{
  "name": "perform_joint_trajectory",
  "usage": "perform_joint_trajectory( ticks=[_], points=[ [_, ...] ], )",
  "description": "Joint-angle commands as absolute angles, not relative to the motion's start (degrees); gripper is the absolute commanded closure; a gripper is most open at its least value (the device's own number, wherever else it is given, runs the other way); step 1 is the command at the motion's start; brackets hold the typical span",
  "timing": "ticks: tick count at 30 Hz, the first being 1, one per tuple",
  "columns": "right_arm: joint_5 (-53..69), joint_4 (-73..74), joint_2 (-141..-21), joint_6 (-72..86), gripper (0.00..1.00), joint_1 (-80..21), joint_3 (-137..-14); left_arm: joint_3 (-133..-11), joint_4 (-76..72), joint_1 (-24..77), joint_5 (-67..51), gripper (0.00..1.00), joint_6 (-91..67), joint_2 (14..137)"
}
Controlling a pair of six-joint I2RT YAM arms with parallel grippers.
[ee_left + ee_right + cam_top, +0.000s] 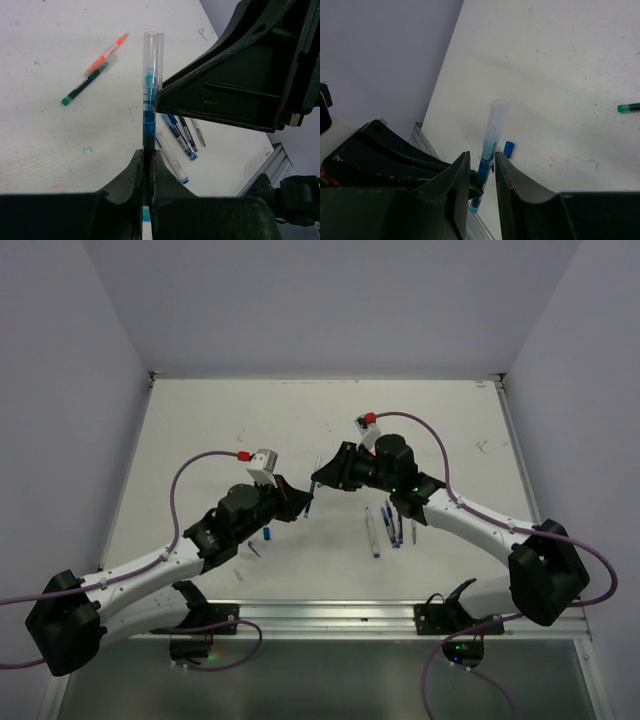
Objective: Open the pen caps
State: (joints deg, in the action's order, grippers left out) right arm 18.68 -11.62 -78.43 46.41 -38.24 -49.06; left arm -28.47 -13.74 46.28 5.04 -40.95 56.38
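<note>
A blue pen (pixel 148 122) with a clear pen cap (pixel 152 60) stands upright in the left wrist view, and my left gripper (pixel 147 161) is shut on its lower barrel. From above, the pen (pixel 311 496) hangs over the table's middle between both grippers. My right gripper (pixel 482 162) straddles the capped end (pixel 493 127), its jaws a little apart on either side with a narrow gap still showing. My right gripper (pixel 320 480) faces my left gripper (pixel 302 504) closely. A loose blue cap (pixel 508 149) lies on the table below.
Several pens (pixel 385 528) lie side by side right of centre on the white table (pixel 220 430). A green pen (pixel 84 88) and an orange pen (pixel 108 52) lie farther off. The loose blue cap (pixel 269 534) rests near my left arm. The metal rail (pixel 330 618) borders the near edge.
</note>
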Motion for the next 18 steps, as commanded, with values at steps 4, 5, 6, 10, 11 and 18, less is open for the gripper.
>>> perform_joint_trajectory(
  ticks=[4,5,6,10,11,18],
  points=[
    [20.65,-17.22,-80.42,48.08,0.75,-39.2,-48.08,-28.21,-19.86,46.58,4.22,1.0,-42.89,57.57],
    [20.74,-17.49,-80.51,48.25,0.75,-39.46,-47.99,-28.21,-20.04,46.58,4.39,1.0,-43.15,57.57],
    [20.57,-17.66,-80.77,48.25,0.75,-39.64,-47.9,-28.21,-20.3,46.58,4.48,1.0,-43.15,57.66],
    [20.13,-18.02,-81.47,48.25,0.76,-40.25,-47.46,-28.21,-20.65,46.58,5.27,1.0,-43.16,57.39],
    [19.95,-18.19,-81.74,48.25,0.76,-40.43,-47.37,-28.21,-20.65,46.58,5.27,1.0,-43.24,57.39],
    [17.5,-12.14,-81.13,43.17,1.0,-40.61,-48.51,-29.71,-17.67,46.58,3.51,0.79,-40.96,57.4]
  ],
)
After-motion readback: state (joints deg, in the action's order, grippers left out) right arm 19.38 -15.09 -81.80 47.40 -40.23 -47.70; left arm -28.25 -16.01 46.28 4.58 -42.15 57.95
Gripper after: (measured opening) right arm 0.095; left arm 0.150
